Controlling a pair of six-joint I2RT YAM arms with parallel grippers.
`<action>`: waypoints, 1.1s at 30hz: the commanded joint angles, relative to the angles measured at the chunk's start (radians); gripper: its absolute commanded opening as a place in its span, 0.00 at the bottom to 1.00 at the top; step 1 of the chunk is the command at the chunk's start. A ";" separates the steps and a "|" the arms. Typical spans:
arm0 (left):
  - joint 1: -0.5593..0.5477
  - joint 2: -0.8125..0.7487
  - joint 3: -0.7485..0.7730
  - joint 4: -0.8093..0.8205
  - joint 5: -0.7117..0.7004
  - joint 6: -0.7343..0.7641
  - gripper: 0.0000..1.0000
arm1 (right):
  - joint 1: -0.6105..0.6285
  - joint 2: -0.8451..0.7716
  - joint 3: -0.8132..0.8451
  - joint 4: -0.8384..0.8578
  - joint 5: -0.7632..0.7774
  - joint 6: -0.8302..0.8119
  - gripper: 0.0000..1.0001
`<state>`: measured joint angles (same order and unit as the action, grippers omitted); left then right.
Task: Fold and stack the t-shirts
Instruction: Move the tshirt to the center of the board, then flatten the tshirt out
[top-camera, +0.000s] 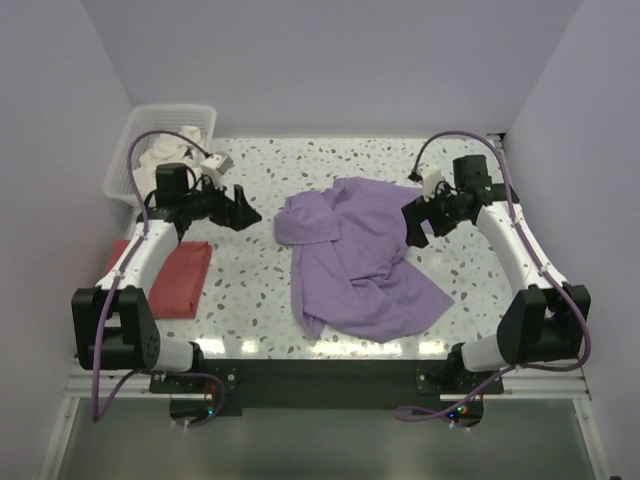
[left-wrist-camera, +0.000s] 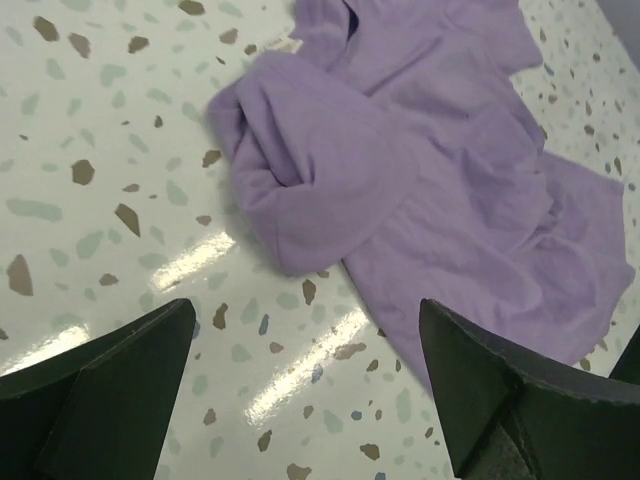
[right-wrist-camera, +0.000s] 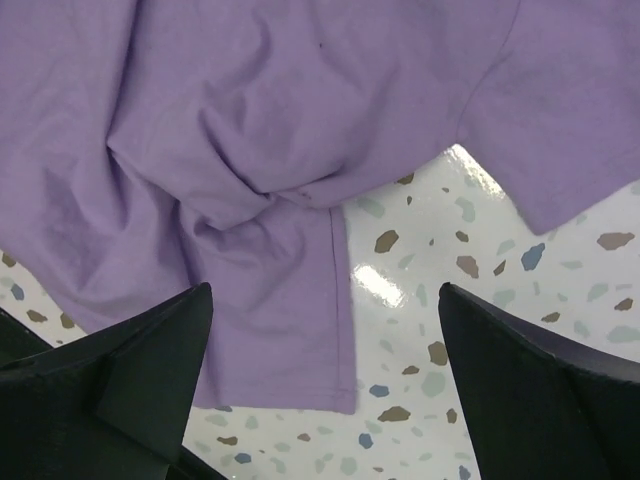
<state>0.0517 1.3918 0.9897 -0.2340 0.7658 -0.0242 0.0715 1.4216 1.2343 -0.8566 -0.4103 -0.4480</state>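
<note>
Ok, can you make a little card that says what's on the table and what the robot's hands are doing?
purple t-shirt: crumpled, middle of the table
red cloth: folded, left side
basket: back left corner, white cloth inside
left gripper: open, empty, beside the purple t-shirt's left edge
right gripper: open, empty, over its right edge

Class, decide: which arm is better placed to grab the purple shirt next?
Likely right. The right tool hangs open over the shirt; the left tool, also open, is over bare table beside it.
</note>
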 joint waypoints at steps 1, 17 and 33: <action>-0.100 -0.030 -0.016 -0.079 -0.042 0.239 0.97 | -0.006 0.069 -0.004 -0.012 0.085 -0.032 0.98; -0.372 0.485 0.338 -0.089 -0.399 0.260 0.87 | -0.041 0.261 -0.036 -0.088 0.266 -0.017 0.91; -0.359 0.501 0.305 -0.149 -0.373 0.264 0.85 | 0.042 0.246 -0.160 -0.142 0.309 -0.092 0.83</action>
<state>-0.3191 1.8843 1.2758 -0.3653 0.3866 0.2363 0.0937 1.6619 1.0893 -0.9634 -0.1177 -0.5167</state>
